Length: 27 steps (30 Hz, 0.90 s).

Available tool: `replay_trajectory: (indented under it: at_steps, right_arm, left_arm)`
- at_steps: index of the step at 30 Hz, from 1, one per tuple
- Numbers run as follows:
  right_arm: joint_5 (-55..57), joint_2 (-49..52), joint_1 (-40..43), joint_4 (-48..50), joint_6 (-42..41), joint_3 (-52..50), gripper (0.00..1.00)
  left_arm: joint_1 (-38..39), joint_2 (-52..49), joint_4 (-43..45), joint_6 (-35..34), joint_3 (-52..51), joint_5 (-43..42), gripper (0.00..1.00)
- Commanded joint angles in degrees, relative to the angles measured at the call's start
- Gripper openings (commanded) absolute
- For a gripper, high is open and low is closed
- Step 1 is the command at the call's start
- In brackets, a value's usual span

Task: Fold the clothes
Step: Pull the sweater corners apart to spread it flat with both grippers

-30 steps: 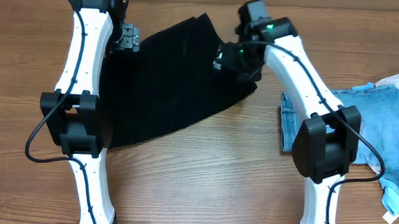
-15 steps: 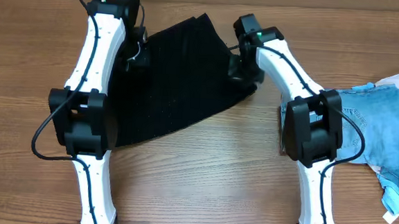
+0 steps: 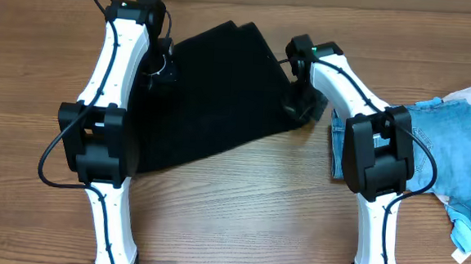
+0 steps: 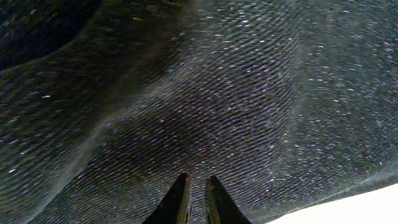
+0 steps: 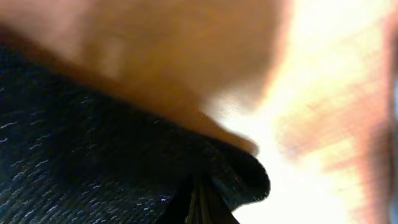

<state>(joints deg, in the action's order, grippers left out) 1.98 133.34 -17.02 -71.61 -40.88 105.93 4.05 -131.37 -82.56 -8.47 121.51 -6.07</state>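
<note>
**tabletop_tom:** Going from the left: the left end effector [image 4: 196,182] is clenched to a sliver. Creases in the black knit garment [image 3: 213,98] run past its tips, so I'd say it's not pinching the left edge yet. The garment's spread on the worktop [image 3: 239,206] between the arms.

**foldbot_fan:** No pinch yet though. If it only gets a few fuzzy loops, one tug could slip it free and that side flops crooked.

**tabletop_tom:** The right end effector [image 5: 200,186] looks clamped on a bunched fold at the right corner. Blurry shot, mind.

**foldbot_fan:** That bunch could get folded in as a lump. Uneven pulls would skew the knit too. The denim [image 3: 463,154] is far right, and the right arm overlaps its left edge from overhead, so there's a snag risk.
</note>
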Motion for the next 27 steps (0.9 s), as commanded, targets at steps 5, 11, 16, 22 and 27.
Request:
replay_trajectory:
  at_steps: [5, 11, 16, 22, 27]
  right_arm:
    - [10.8, -4.5, -3.4, -11.9, -21.7, -3.6, 0.04]
    - [16.0, -15.3, -7.3, -11.0, -20.2, -3.5, 0.08]
    - [-7.1, -16.9, -3.3, 3.8, 7.7, -3.5, 0.1]
    - [-21.8, -16.6, -0.4, 21.7, 21.6, -3.5, 0.38]
    - [-23.1, -13.3, -0.2, 26.2, 21.8, -3.5, 0.25]
  left_arm:
    - [0.0, 1.7, -0.3, -0.1, -0.2, 0.3, 0.13]
    - [0.5, 1.7, -1.4, 1.4, -0.2, -1.7, 0.09]
    - [3.9, 1.7, -4.5, 1.3, -1.5, -7.1, 0.1]
    - [5.0, 1.7, -1.8, -8.8, -11.6, -7.1, 0.05]
    - [4.4, 1.7, 6.6, -10.0, -20.2, -7.1, 0.07]
